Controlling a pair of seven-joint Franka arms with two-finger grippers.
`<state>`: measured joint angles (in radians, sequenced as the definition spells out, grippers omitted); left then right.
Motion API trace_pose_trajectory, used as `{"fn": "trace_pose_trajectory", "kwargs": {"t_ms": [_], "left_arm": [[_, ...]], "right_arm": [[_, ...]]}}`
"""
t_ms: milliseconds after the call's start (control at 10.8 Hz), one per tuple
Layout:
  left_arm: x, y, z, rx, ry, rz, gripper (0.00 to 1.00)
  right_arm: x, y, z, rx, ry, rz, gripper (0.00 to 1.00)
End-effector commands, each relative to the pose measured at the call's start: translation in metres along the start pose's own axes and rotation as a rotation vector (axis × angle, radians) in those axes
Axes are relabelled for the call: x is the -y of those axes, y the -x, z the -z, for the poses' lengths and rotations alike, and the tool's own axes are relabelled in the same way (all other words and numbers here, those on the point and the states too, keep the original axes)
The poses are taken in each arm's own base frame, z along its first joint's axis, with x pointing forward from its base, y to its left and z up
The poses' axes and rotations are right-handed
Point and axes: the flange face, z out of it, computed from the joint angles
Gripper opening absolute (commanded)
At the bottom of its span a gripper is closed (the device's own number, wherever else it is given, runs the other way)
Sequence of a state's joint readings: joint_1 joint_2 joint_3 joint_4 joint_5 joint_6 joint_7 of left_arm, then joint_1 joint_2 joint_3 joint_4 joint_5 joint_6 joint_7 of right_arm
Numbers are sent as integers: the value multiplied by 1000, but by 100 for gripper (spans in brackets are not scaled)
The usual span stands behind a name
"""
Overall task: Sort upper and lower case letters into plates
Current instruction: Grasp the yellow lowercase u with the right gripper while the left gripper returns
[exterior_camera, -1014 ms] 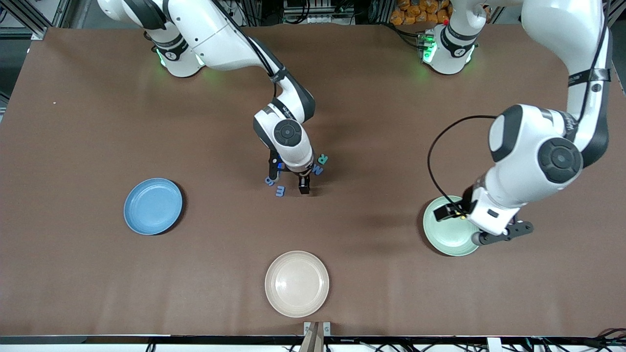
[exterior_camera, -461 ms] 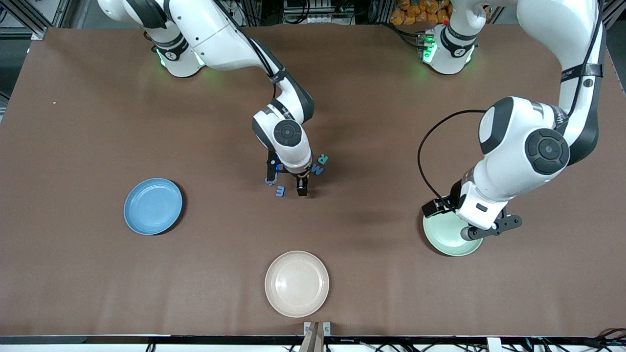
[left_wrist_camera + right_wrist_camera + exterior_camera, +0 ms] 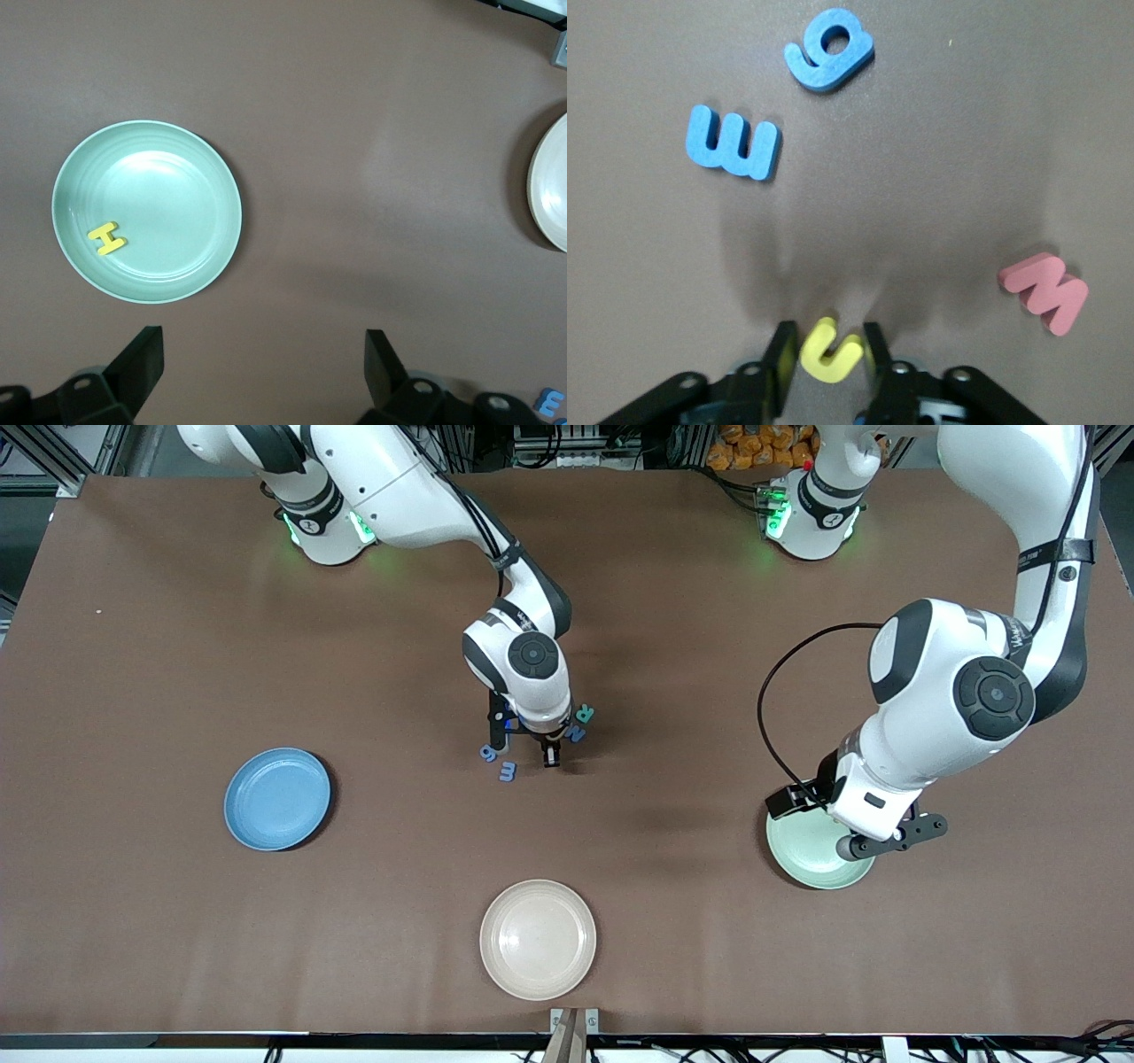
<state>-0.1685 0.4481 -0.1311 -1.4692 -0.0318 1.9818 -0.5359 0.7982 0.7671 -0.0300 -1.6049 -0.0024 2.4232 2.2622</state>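
One letter done, a yellow H in the mint plate under the left hand, fingers apart, while right hand is clamped on a yellow letter at the tabletop cluster, blue plate unfilled.

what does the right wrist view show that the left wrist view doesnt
Only the right wrist view: the right gripper shut on a yellow letter, a pink M and a blue g.

Only the left wrist view: the open left gripper, a yellow H in the mint green plate, the cream plate's edge.

Both: the brown table and a blue m.
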Motion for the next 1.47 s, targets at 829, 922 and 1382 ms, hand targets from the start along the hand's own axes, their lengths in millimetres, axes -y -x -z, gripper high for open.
{"fn": "trace_pose_trajectory", "kwargs": {"t_ms": [829,922,1382], "left_arm": [[-115,87,-73,86,-16,-11,100],[-133,101,-88,91,-12,-59,100],[-215,181,-153,48,36,-390,100]], "right_arm": [[113,-152,42,-63,-10,133,0],[125,-185,41,-71,8,172,0],[154,-360,69,-172,167,426,0]]}}
